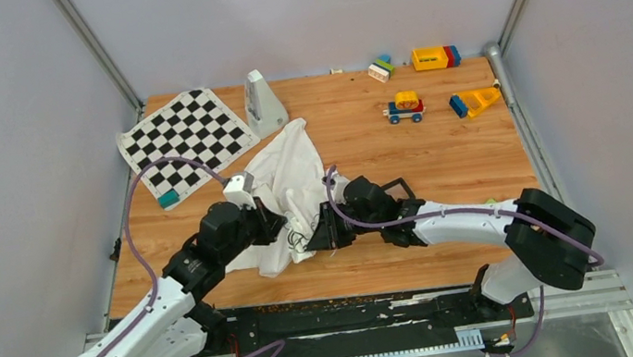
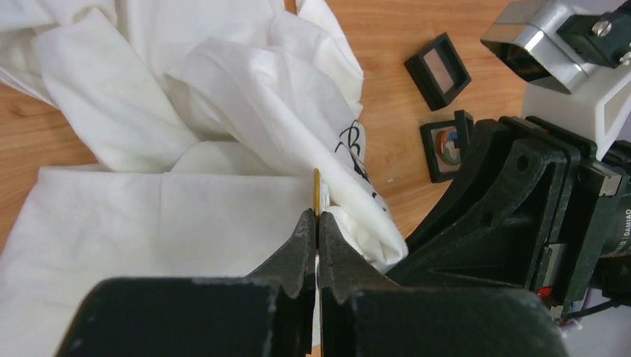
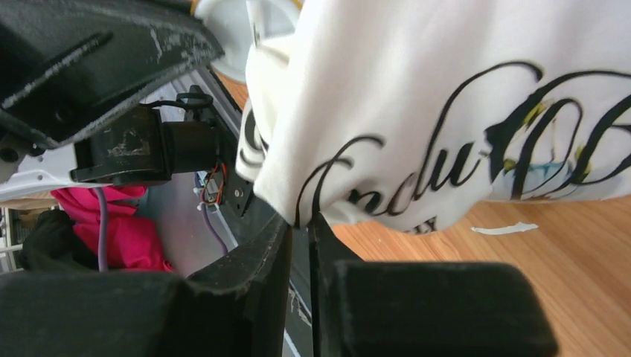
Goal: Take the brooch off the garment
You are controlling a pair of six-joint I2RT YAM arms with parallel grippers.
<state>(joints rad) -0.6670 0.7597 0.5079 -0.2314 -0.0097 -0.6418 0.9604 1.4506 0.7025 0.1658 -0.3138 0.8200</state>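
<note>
Top view, left to right: chequered mat [image 1: 186, 141] sits at the far left of the bench [image 1: 442, 170]. The left hand [image 1: 278, 229] and right hand [image 1: 319, 234] are both at the near edge of the crumpled white garment [image 1: 288, 168], and toy blocks [image 1: 433, 57] lie at the far right. The brooch [image 2: 317, 186] is too small to make out there. The left wrist view shows it: thin, golden, edge-on, pinched in the left hand's closed jaws against a garment fold. Two black square frames [image 2: 439, 71] lie on the bench to the right. The right wrist view shows the black script lettering [image 3: 446, 160]. The right hand is narrow with its tips at the hem; cannot tell if it pinches cloth.
</note>
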